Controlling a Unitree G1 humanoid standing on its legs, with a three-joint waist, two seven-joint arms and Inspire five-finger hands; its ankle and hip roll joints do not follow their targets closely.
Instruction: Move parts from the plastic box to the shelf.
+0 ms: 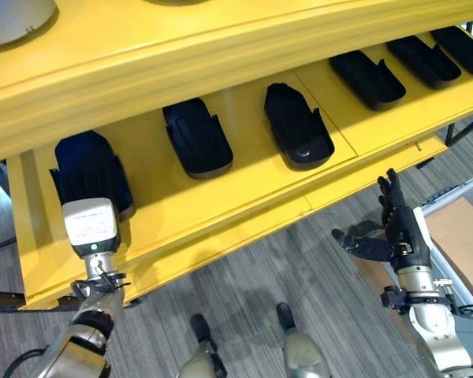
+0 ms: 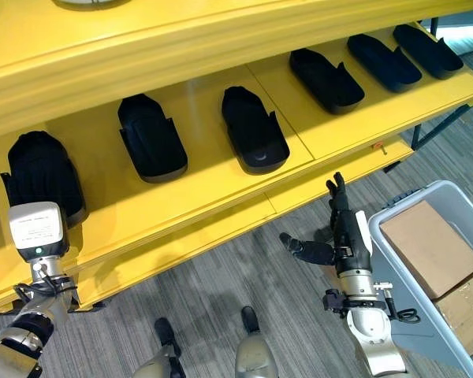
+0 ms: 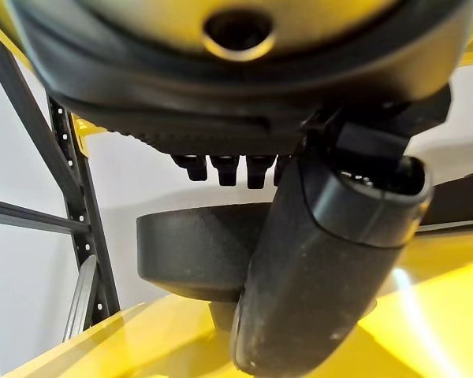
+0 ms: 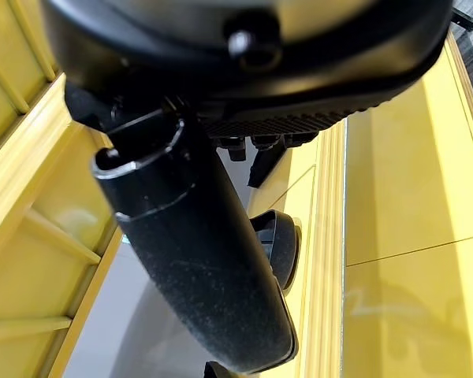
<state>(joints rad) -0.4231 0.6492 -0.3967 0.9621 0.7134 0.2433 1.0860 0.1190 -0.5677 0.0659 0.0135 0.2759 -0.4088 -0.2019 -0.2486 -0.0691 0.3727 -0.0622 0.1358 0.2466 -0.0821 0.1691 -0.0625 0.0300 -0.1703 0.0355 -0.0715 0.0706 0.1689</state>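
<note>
Six black parts (image 1: 197, 138) lie on the yellow shelf (image 1: 244, 206); right hand (image 1: 394, 228) spread, left hand's (image 3: 323, 260) fingers spread too.

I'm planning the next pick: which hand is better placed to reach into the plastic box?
Right. The right hand hangs open and empty beside the plastic box; the left hand is at the shelf, by a black part.

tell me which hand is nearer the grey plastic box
Right. The right hand hangs open just beside the grey plastic box; the left hand is far across, at the shelf's left end.
</note>
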